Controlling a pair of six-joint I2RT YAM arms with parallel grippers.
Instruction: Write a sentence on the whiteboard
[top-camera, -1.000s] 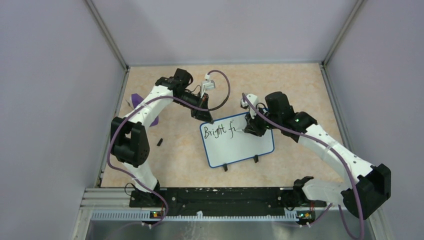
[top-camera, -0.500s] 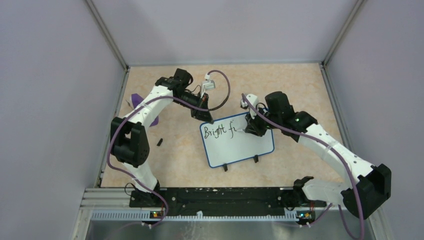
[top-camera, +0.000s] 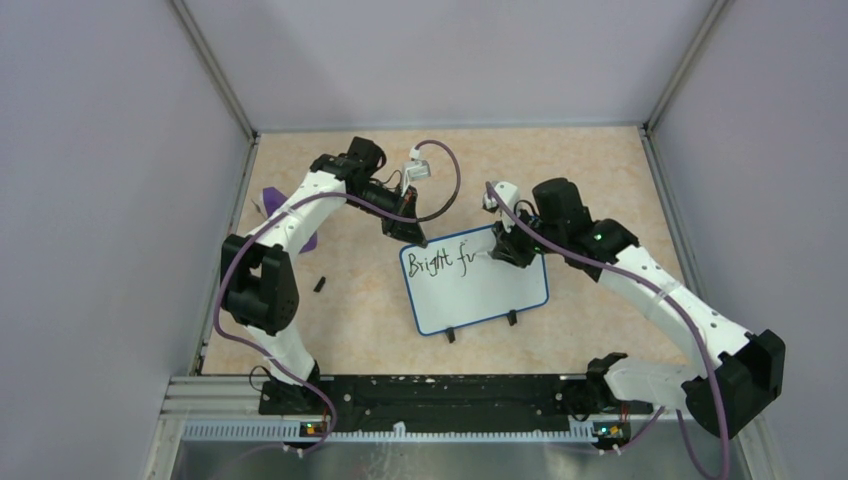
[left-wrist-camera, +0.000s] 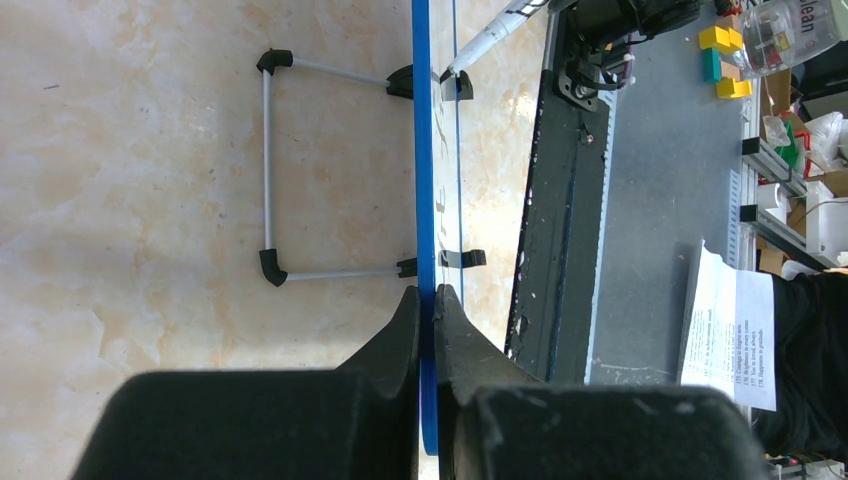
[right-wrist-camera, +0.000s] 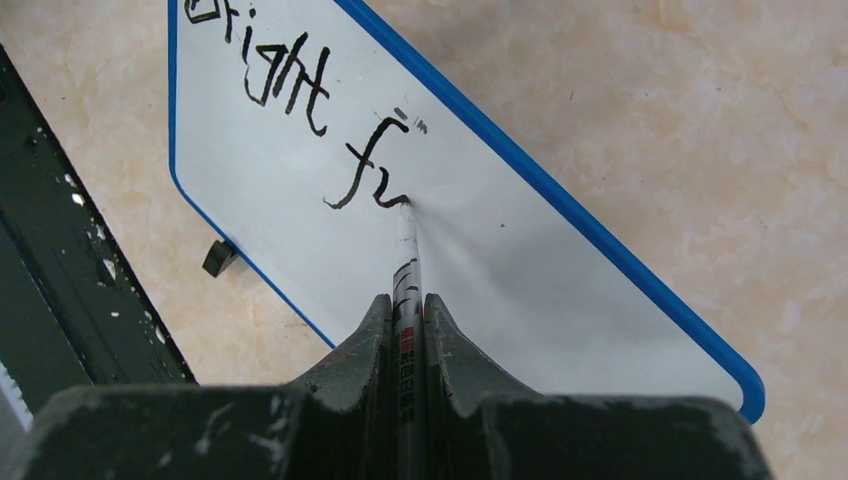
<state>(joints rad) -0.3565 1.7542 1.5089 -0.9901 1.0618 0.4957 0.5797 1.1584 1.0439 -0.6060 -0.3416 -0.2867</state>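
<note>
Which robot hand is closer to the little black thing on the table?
Left. The left gripper grips the whiteboard corner, right of the little black thing; the right gripper holds a marker farther right.

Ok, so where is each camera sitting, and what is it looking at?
Top external: high above and behind the arms, looking down at both arms and the whiteboard.
Left wrist: on the left arm, looking along the whiteboard's blue edge, which the left gripper pinches.
Right wrist: on the right arm, looking down the marker at the sentence; the right gripper holds the marker.
Shared: all three show the whiteboard.
</note>
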